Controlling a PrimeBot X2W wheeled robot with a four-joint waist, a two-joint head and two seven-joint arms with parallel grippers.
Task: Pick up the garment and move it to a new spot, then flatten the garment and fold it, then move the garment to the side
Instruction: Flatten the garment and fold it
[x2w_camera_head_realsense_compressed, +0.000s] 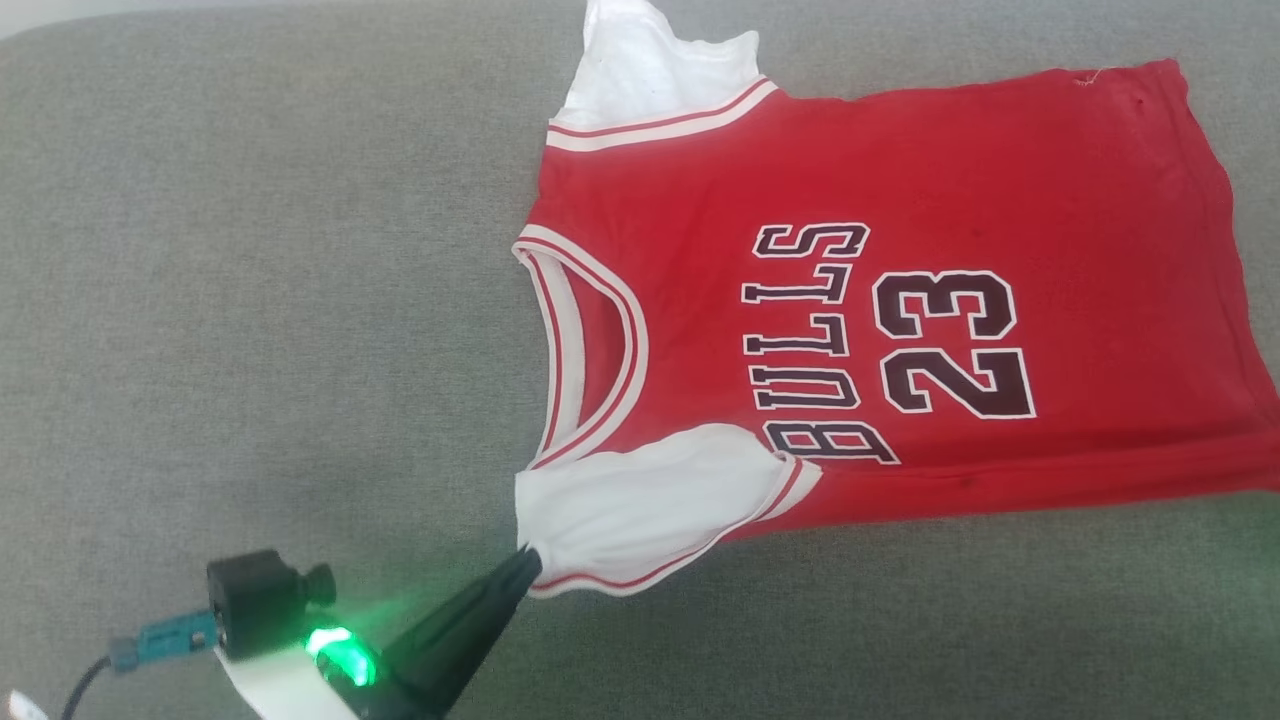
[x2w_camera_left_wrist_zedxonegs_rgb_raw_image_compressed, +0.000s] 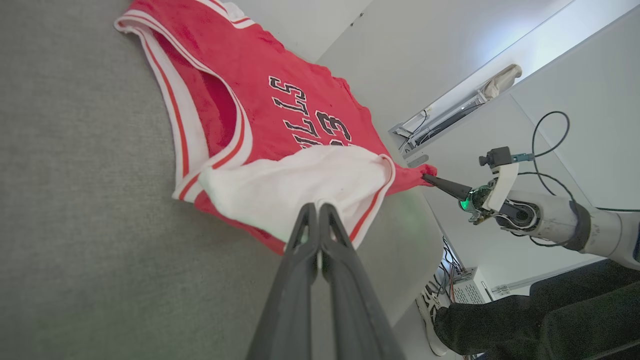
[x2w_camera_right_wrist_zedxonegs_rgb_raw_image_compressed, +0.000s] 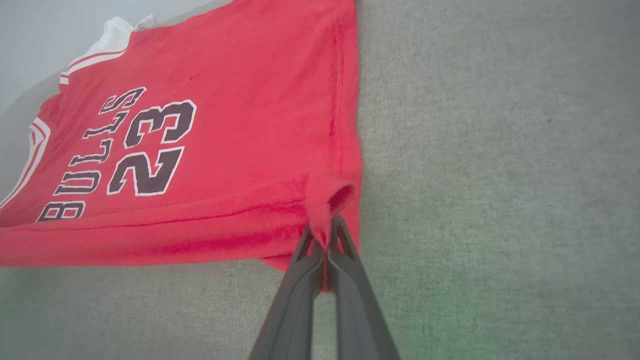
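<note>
Your left gripper is pinched tight on the corner of the white sleeve, and on its own wrist view the cloth bunches right at the fingertips. Your right gripper is clamped the same way on the hem corner, red cloth puckered up between its tips.

The garment lies spread on the grey fabric surface, stretching away ahead of both hands with the lettering up. The neck is ahead of the left hand and the hem runs ahead of the right.

I read this as the flatten-and-fold stage: you hold both ends of the near edge. To do it well:
- Draw the two hands apart a touch first, so the edge between them goes straight.
- Lift both together and only just off the surface.
- Carry the edge forward, away from the wrists, at one pace, or the fold line will skew.
- Watch the sleeve. It is a small bite of thin cloth and I'd expect it to slip before the hem does.
- Set down flat before you release.

No containers to mind here: the garment rests straight on the grey surface, beneath and beyond both hands.
</note>
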